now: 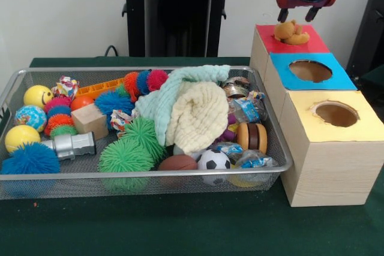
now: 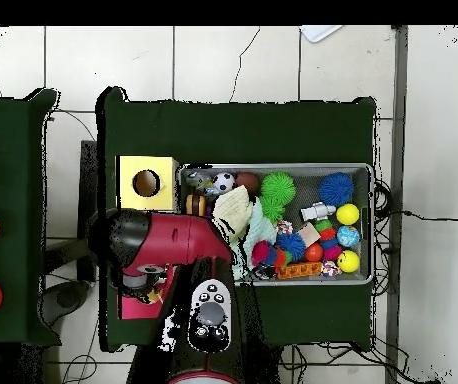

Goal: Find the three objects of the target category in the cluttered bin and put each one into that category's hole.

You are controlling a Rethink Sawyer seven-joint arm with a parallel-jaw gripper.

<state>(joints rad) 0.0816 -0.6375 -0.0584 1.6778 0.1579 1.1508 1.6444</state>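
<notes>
My gripper (image 1: 297,15) hangs open just above the red-topped box (image 1: 317,44) at the far right, its two fingers apart and empty. An orange-tan lumpy soft toy (image 1: 291,32) lies on the red top right under the fingers and covers the hole there. The wire mesh bin (image 1: 120,69) fills the left and middle of the table, full of toys. No other orange-tan lumpy thing shows in it. In the overhead view my arm (image 2: 173,240) covers most of the red top (image 2: 131,306); a bit of the orange toy (image 2: 154,295) shows beside it.
The blue-topped hole (image 1: 310,71) and yellow-topped hole (image 1: 336,113) sit in front of the red one. In the bin lie a pale green cloth (image 1: 162,97), a cream cloth (image 1: 198,115), spiky balls (image 1: 125,155), a brown football (image 1: 177,162), a soccer ball (image 1: 214,160) and a wood block (image 1: 90,119).
</notes>
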